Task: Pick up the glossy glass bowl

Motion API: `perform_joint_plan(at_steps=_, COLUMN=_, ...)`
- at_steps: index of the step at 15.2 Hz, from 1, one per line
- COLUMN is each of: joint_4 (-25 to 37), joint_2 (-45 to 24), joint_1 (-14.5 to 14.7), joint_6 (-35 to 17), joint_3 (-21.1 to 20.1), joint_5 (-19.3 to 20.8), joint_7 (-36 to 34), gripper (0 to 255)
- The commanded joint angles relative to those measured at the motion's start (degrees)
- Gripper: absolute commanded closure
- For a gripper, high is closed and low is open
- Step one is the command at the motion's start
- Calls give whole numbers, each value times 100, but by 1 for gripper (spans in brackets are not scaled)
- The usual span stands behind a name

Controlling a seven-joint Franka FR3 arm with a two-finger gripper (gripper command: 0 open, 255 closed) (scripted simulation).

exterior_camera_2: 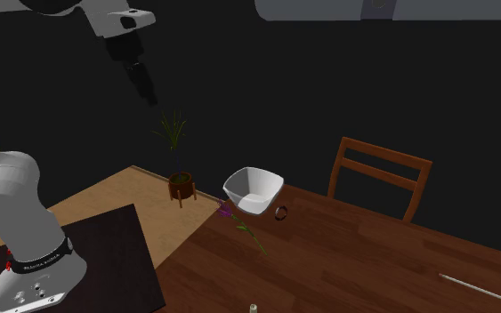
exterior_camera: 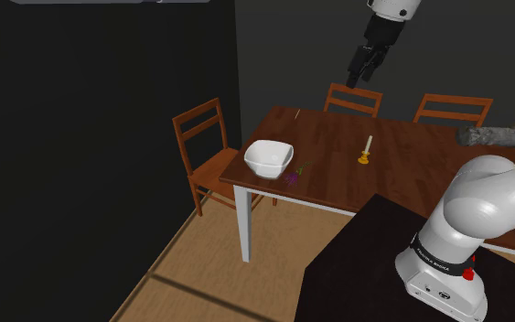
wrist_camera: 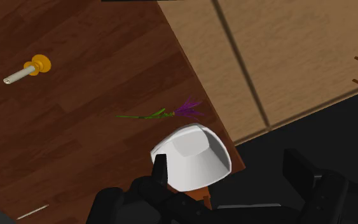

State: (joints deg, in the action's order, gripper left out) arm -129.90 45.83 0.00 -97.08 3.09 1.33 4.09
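Observation:
A white square-rimmed bowl [exterior_camera: 268,157] [exterior_camera_2: 254,189] stands upright at the corner of the brown wooden table [exterior_camera: 402,174], close to both edges. My black gripper [exterior_camera: 357,75] [exterior_camera_2: 146,89] hangs high in the air, well above the table and apart from the bowl. In the wrist view the bowl [wrist_camera: 193,156] lies far below, beside one finger, and the gripper [wrist_camera: 228,167] is open with nothing between its fingers.
A purple flower [exterior_camera: 293,177] [wrist_camera: 171,112] and a small candle on a yellow holder [exterior_camera: 366,152] [wrist_camera: 28,70] lie near the bowl. Wooden chairs [exterior_camera: 205,151] [exterior_camera: 353,99] ring the table. A potted plant [exterior_camera_2: 181,182] stands on the floor. A grey object [exterior_camera: 491,136] lies at the far edge.

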Motion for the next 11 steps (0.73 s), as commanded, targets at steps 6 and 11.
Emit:
perform_joint_plan(at_steps=6, joint_4=-129, joint_2=-771, joint_1=-17, joint_6=-760, joint_3=207, joint_5=5, joint_7=130, gripper=0)
perform_joint_plan(at_steps=11, joint_4=-82, joint_2=-1665, joint_1=-14, joint_6=-1462, joint_3=415, joint_5=-47, joint_7=283, gripper=0)
